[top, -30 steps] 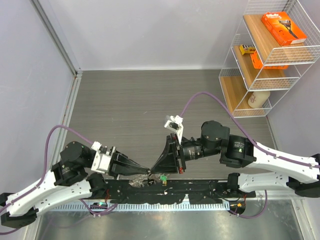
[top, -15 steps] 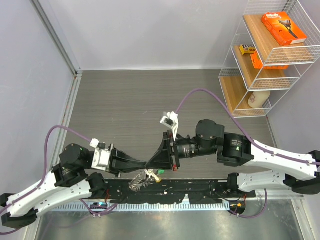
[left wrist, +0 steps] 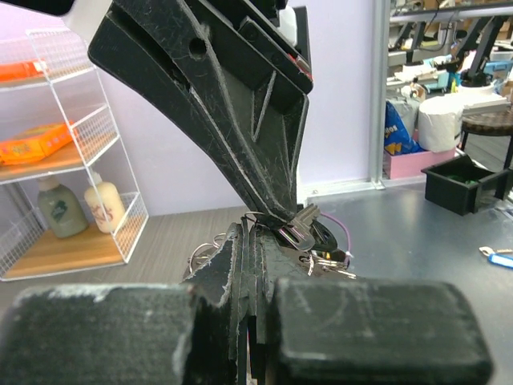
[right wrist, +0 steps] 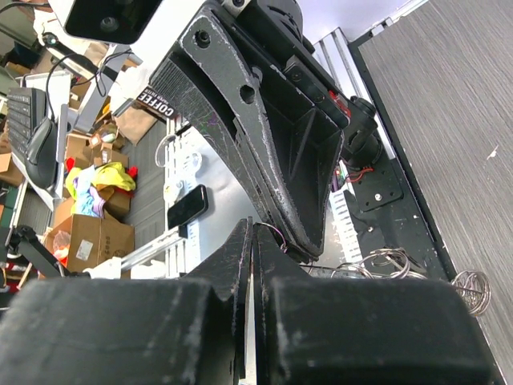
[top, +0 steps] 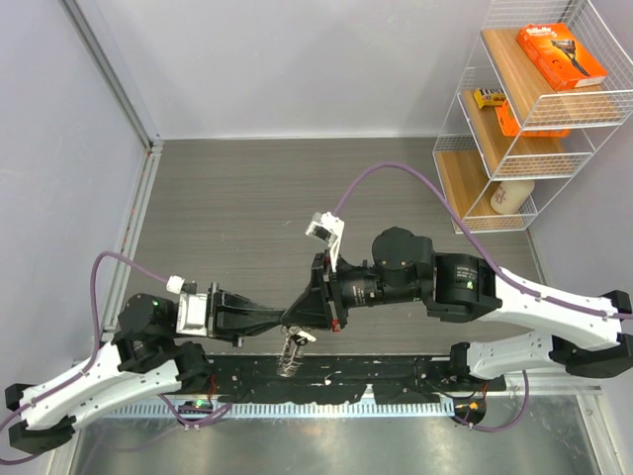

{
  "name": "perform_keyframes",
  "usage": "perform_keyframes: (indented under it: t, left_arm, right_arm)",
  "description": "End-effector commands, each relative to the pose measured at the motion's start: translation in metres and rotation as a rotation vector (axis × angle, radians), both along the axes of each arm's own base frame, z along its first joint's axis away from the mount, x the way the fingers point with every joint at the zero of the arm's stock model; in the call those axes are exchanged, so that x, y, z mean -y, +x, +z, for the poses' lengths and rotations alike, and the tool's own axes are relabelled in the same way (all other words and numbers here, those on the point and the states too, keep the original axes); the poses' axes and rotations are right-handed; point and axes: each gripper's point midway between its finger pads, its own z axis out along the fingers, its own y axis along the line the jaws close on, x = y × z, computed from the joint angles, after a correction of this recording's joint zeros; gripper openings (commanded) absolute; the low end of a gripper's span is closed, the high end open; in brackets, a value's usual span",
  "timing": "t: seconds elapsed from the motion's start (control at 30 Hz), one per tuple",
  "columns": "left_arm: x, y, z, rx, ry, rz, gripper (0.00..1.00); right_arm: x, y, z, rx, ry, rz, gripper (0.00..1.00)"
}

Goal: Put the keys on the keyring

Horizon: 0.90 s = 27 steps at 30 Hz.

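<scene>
- Keyring (top: pixel 294 348) hangs just below the meeting pincer tips, in the air as it was a second ago.
- Left pincer (top: pixel 280 323) is clamped shut on its ring; right pincer (top: pixel 299 315) is closed, pinching a key (left wrist: pixel 298 226).
- Held mid-air, threading looks ready to start.

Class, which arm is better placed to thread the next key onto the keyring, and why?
Right, probably: the right fingers pinch a key by the keyring, which the left fingers seem to hold.

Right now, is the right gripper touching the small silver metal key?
Touching. The left wrist view shows the right gripper pinching the small silver metal key.
</scene>
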Motion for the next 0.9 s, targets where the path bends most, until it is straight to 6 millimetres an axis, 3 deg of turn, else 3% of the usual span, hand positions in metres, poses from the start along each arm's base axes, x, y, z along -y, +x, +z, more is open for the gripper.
perform_keyframes:
  t: [0.0,0.37,0.5,0.87]
  left_arm:
    - [-0.007,0.011,0.031,0.053,-0.155,0.078,0.0]
    - [-0.016,0.011,0.045,0.11,-0.286,0.1,0.0]
    - [-0.018,0.01,0.049,0.11,-0.307,0.095,0.0]
    - [-0.02,0.013,0.05,0.101,-0.339,0.111,0.0]
  right_arm:
    - [-0.012,-0.004,0.035,-0.009,0.084,-0.005,0.06]
    - [-0.031,-0.003,0.054,-0.061,0.1,-0.062,0.07]
    - [-0.031,-0.006,0.057,-0.049,0.091,-0.064,0.26]
    - [-0.01,-0.004,0.067,-0.009,0.1,-0.079,0.38]
